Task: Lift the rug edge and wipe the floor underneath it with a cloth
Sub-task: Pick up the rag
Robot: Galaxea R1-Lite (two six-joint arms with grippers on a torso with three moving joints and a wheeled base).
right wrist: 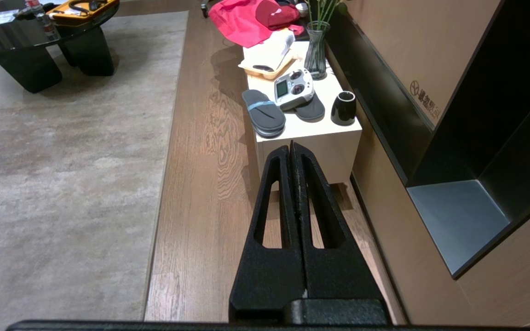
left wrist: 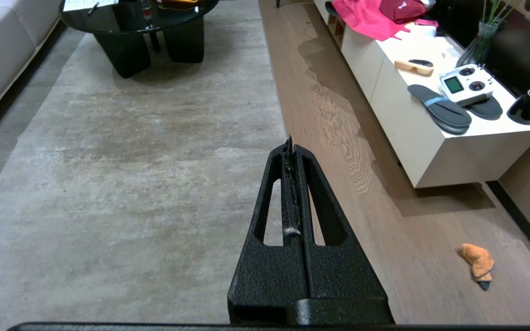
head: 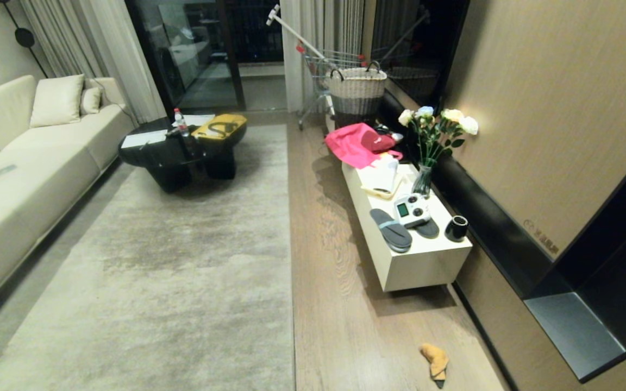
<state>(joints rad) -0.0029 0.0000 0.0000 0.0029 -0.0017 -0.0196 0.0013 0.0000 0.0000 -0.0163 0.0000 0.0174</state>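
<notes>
Nothing started yet, as far as the views show. Left to right:

Rug [head: 182, 260] lies flat on the floor [head: 335, 304], no corner lifted. The rug edge [head: 290, 260] runs straight from near to far, parallel to the planks, just left of the bare floor strip. Long axis of the rug goes the same way, toward the black coffee table [head: 182, 149] at its far end.

Left claw [left wrist: 291, 151]: fingers pressed together, holding nothing, hanging above the rug edge, tip pointing away from the robot along it. Some lint is stuck in the seam.

Right claw [right wrist: 291, 149]: also fully closed and empty, over the bare floor strip, pointing toward the white worktop [head: 427, 260].

Cloth [head: 436, 363] lies crumpled on the floor near the right-hand wall, just past the near end of the worktop, well apart from the rug edge. Long axis roughly near-far, dark tip toward the robot.

Left to do: pick up cloth, lift rug edge, wipe underneath. I'd guess cloth goes to the right claw, rug to the left.
</notes>
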